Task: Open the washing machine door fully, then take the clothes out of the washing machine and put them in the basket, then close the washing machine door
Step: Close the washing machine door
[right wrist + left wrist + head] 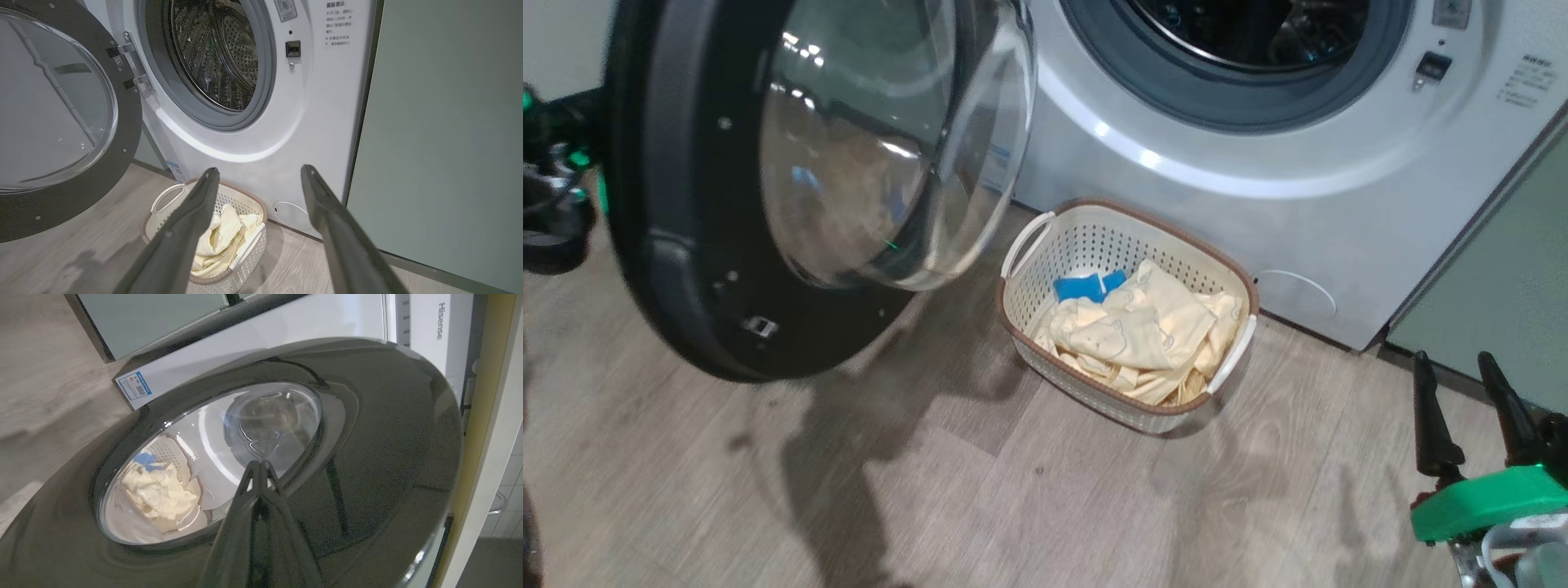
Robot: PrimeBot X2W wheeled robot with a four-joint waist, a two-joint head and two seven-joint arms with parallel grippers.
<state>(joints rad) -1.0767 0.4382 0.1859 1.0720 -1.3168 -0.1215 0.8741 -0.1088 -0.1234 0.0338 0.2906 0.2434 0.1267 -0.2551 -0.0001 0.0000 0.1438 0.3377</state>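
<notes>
The washing machine door (662,245) stands swung open at the left, its glass bowl bulging toward the basket. The washing machine (1258,204) shows its grey gasket and steel drum (216,53). On the floor in front stands the cream basket (1086,245) with pale yellow clothes (1143,327) and a blue patch in it. My left gripper (261,465) is shut with nothing in it. Its tips are close against the door's (388,437) glossy outer face, and I cannot tell whether they touch. My right gripper (1454,363) is open with nothing in it, to the right of the basket (235,201) and the clothes (222,237).
A green cabinet (1503,286) stands right of the machine. The floor (1013,490) is wood planks. My left arm (551,220) shows behind the door's left edge. A pale wall edge (490,437) runs close beside the door.
</notes>
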